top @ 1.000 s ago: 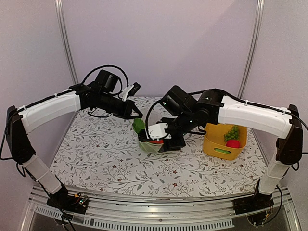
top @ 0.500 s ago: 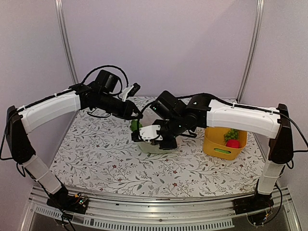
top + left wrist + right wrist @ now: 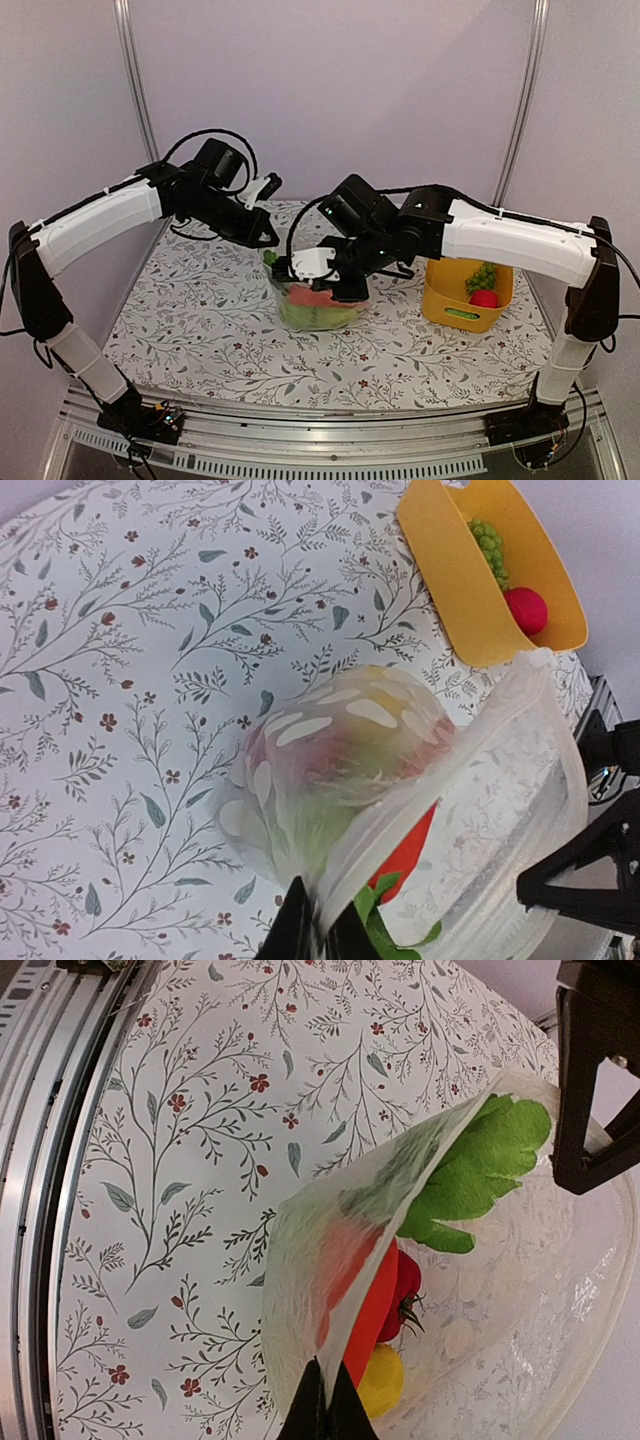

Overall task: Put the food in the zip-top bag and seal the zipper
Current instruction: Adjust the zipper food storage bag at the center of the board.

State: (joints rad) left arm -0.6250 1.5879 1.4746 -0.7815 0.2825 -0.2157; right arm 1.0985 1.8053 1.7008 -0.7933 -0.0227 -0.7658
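Note:
The zip-top bag [image 3: 315,305] stands on the table's middle, its mouth held open between both grippers. My left gripper [image 3: 320,942] is shut on the far-left rim, right on the zipper [image 3: 385,830] strip. My right gripper [image 3: 325,1412] is shut on the near rim. Inside the bag lie a red-orange carrot [image 3: 370,1310] with its green top [image 3: 480,1165], a red round fruit [image 3: 405,1285] and a yellow lemon [image 3: 380,1380]. Green shapes blur through the dotted plastic [image 3: 340,750]. In the top view my left gripper [image 3: 268,240] and right gripper [image 3: 300,268] sit close together above the bag.
A yellow bin [image 3: 447,300] stands right of the bag, holding green grapes [image 3: 484,274] and a red fruit [image 3: 484,298]. The floral tablecloth [image 3: 190,320] covers the table. Metal frame posts rise at the back corners.
My right gripper came out of the bag's mouth and shut on its near rim. The left gripper stayed shut on the far rim. The bag now stands taller, pulled up.

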